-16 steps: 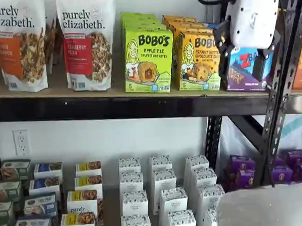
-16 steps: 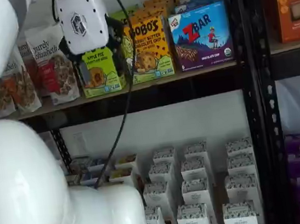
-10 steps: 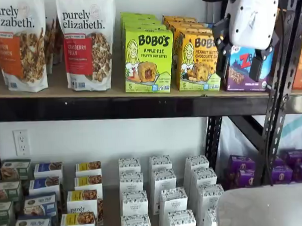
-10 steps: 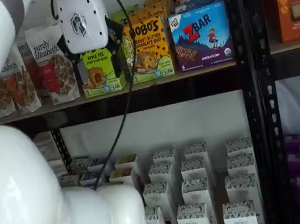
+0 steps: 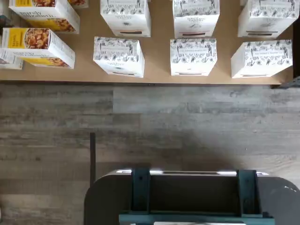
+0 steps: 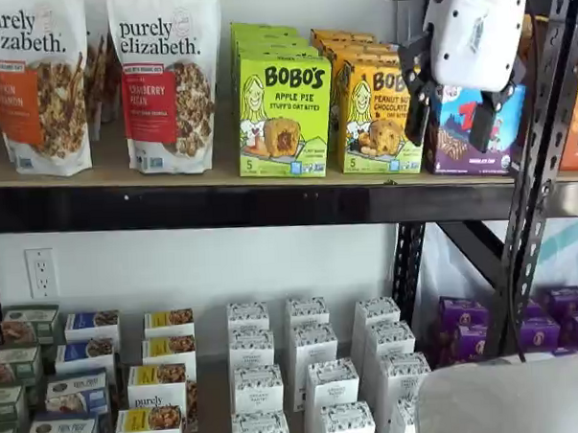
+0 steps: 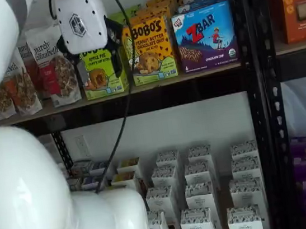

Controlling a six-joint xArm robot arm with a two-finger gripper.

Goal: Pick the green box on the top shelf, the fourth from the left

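Note:
The green box [image 6: 285, 116] stands upright at the front of its row on the top shelf [image 6: 105, 172], printed "BOBO'S APPLE PIE". My gripper [image 6: 450, 123] hangs in front of the shelf, to the right of the green box and over the blue-purple ZBar box [image 6: 458, 132]. Its two black fingers [image 6: 417, 115] stand apart with a plain gap and hold nothing. In a shelf view the gripper [image 7: 99, 56] overlaps the upper part of the green box [image 7: 103, 76]. The wrist view shows neither the green box nor the fingers.
A yellow-orange Bobo's box [image 6: 381, 117] stands right of the green box and granola bags [image 6: 168, 83] left of it. A black rack upright [image 6: 540, 148] is beside the gripper. Below are white cartons [image 5: 119, 56], wood floor [image 5: 187, 126] and the teal-bracketed mount [image 5: 187, 197].
The gripper has moved a little to the left and slightly up in front of the top shelf. Its fingers stay apart. The boxes have not moved.

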